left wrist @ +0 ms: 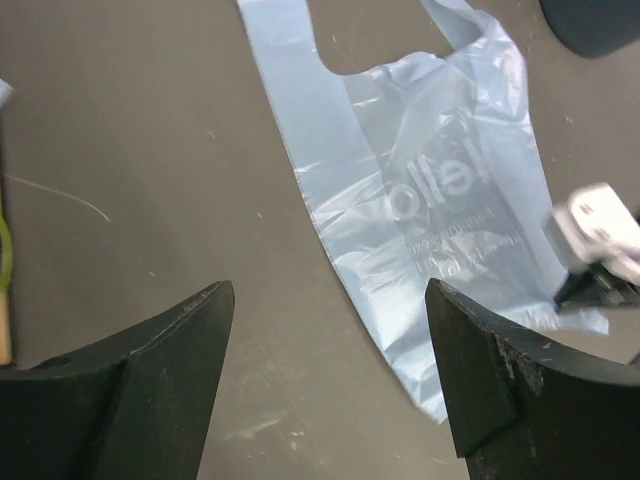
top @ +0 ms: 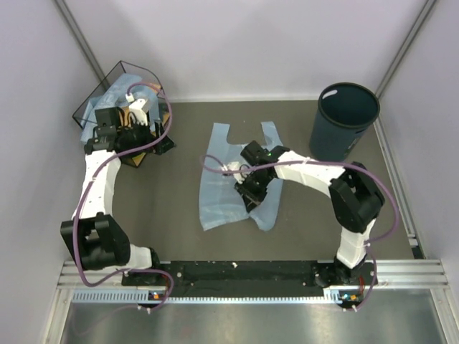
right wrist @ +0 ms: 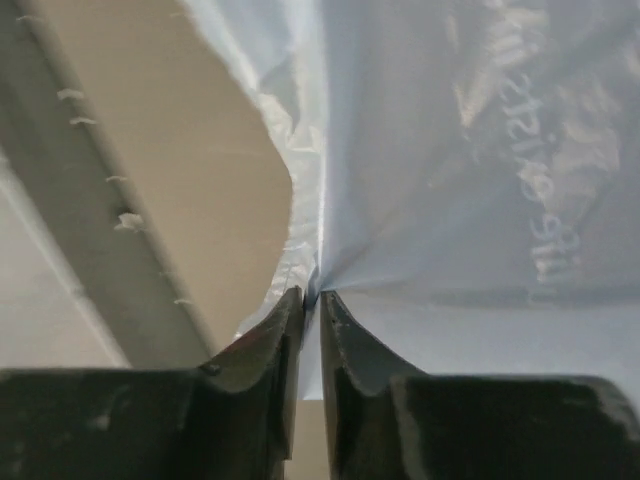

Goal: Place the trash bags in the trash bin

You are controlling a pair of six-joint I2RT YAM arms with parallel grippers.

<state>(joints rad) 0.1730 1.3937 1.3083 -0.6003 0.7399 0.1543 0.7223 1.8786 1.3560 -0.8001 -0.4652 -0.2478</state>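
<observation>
The dark grey-brown matte worktop (top: 172, 215) carries a thin translucent light-blue plastic bag (top: 217, 195) spread flat near its middle, a dark blue-grey round plastic bin (top: 333, 140) at its far right corner and a black wire-framed basket (top: 97, 89) at its far left.

The left gripper (left wrist: 330, 290) is pictured at 6 o'clock, black fingers (left wrist: 150, 390) held wide apart over the dark table (left wrist: 150, 120). A light-blue trash bag (left wrist: 430, 200) is spread flat from 12 to 4 o'clock; the trash bin (left wrist: 592, 22) is glimpsed at 2 o'clock.
</observation>
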